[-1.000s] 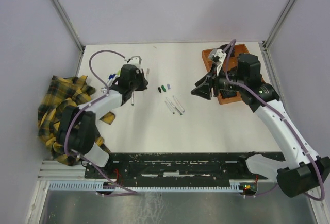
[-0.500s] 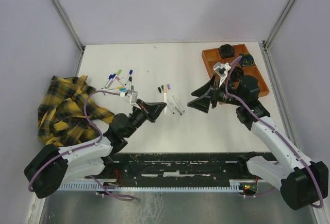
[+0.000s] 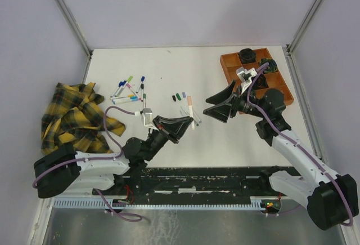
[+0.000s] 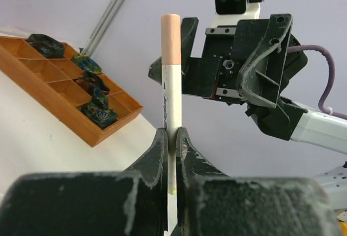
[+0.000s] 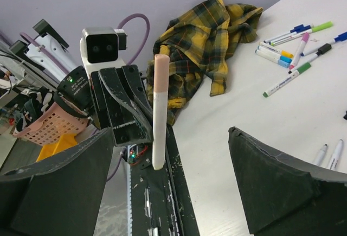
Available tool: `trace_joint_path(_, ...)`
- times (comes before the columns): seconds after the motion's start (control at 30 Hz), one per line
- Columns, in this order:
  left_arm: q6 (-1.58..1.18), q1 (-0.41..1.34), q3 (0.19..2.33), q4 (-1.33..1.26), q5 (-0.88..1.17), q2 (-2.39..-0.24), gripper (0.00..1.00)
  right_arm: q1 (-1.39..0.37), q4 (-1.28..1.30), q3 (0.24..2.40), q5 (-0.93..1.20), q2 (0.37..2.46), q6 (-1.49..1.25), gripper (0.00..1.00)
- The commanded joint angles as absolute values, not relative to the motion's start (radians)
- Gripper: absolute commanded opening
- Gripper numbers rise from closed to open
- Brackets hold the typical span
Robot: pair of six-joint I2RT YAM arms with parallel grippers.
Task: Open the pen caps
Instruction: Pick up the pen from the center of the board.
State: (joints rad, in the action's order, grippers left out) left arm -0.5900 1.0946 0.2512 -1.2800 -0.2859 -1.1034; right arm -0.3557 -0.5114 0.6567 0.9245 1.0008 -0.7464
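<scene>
Pen with a peach cap is clamped by its white barrel in the left gripper, cap end held above the table. Blue print on the barrel is too blurred to read. Right gripper gapes wide, just beside the cap, holding nothing. Loose caps lie mid-table

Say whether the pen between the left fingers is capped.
Capped. A peach cap covers the top end of the white pen that the left fingers pinch.

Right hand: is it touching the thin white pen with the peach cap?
Apart. Right wrist view: the peach-capped white pen stands between the right hand's open fingers with clear gaps both sides.
</scene>
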Motion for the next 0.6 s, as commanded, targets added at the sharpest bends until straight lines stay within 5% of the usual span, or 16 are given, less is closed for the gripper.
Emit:
trace_joint_path(0.0, -0.481, 1.150, 0.325, -1.451, -0.350, -1.181, 0.03, -0.385, -0.630, 0.660, 0.906, 0.997, -0.800, 0.92)
trace_joint_path(0.57, -0.451, 1.207, 0.420, -1.582, -0.338, -1.377, 0.03, -0.441, -0.643, 0.645, 0.884, 1.012, -0.801, 0.60)
